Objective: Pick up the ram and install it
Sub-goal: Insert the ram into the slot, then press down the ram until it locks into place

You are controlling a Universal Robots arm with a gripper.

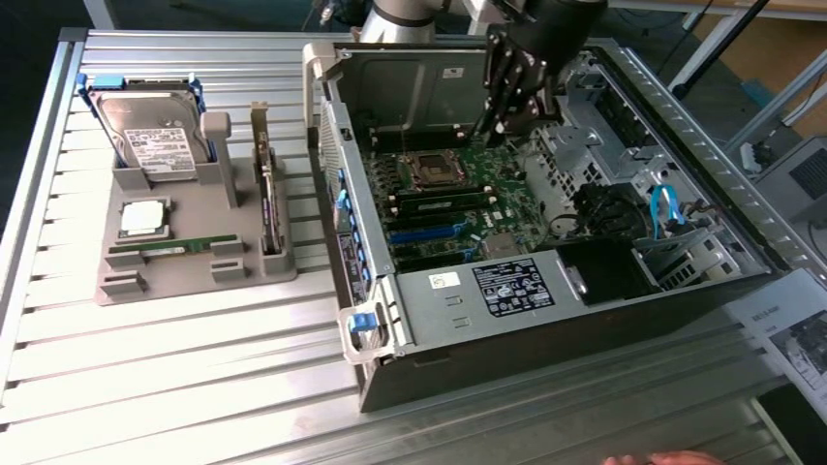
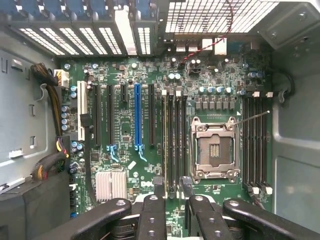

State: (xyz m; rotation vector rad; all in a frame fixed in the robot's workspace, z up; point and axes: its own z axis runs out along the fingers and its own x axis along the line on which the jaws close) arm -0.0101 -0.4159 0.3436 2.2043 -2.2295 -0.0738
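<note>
exterior view: the ram (image 1: 174, 247) lies in a slot of the grey holder (image 1: 123, 286) on the desk (image 1: 194, 387), just in front of the square processor chip (image 1: 142, 218) and well apart from the gripper (image 1: 510, 124). the holder also carries a hard drive (image 1: 153, 136) and an upright expansion card (image 1: 267, 189). the gripper hangs inside the open computer case (image 1: 723, 291), above the motherboard (image 1: 446, 208).

in the wrist view the fingers (image 2: 152, 210) stand apart with only the board showing between them, so they are open and hold nothing. they are over the long memory slots (image 2: 172, 145) beside the empty processor socket (image 2: 214, 149).

by its look the ram is light, thin and stiff, and easy to crack or to damage by static. the sound grip is probably across its two flat faces near the upper long edge, away from the contact edge, with the stick kept square so it does not twist.

the hard drive has a white label, and the grey power supply at the near edge of the case has a white-printed sticker (image 1: 517, 288). neither can be read. small white lettering on the motherboard near the finned heatsink (image 2: 111, 185) may say dell, though that is uncertain.
</note>
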